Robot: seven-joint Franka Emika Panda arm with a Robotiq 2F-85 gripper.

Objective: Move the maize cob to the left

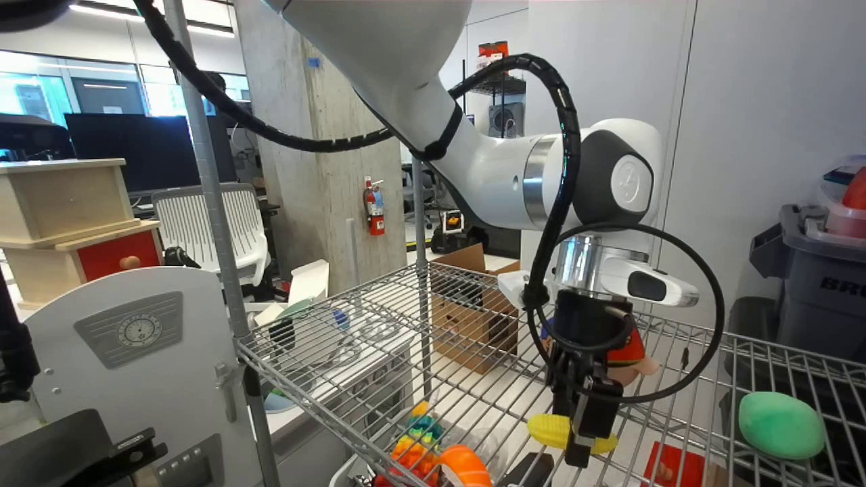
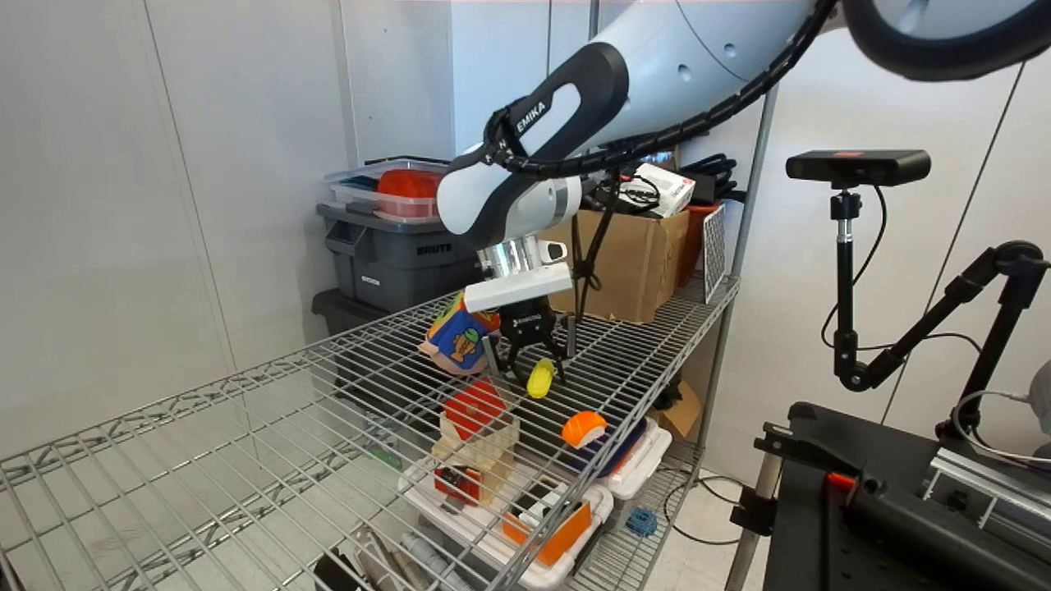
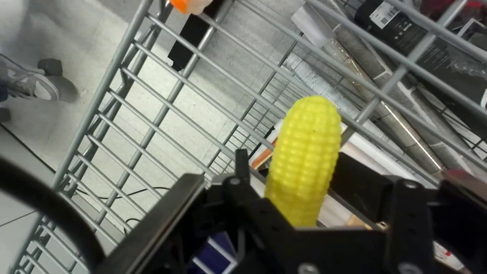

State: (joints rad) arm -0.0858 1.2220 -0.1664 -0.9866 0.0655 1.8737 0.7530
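Yellow and ridged with kernels, the cob (image 3: 306,163) lies on its side inside the gripper (image 2: 543,380), at the level of a wire shelf (image 1: 304,397). In an exterior view a finger (image 1: 578,454) crosses the cob's middle and leaves both ends in sight. The gripper stands wider than the cob: in the wrist view a strip of background shows along one flank, while the finger on the opposite flank is right beside it, and whether those two touch cannot be told. Whether the cob's underside rests on the shelf is hard to make out.

The arm (image 1: 500,176) is mostly white and points the gripper downward in both exterior views (a black cable (image 1: 572,145) loops around it). Near the cob sits an orange toy (image 2: 584,428) with a white underside; its edge peeps into the top of the wrist view. In an exterior view a green lump (image 1: 781,426) lies apart from the cob, and a multicoloured toy (image 1: 419,446) shows beside the orange one, its level unclear. A block (image 2: 460,336) printed with a fish tilts behind the gripper, and a cardboard box (image 2: 624,271) stands farther along the shelf. A grey bin (image 2: 398,263) is beyond the shelf in both exterior views. Below, in the wrist view, a shoe (image 3: 47,89) is on the floor (image 3: 45,121).
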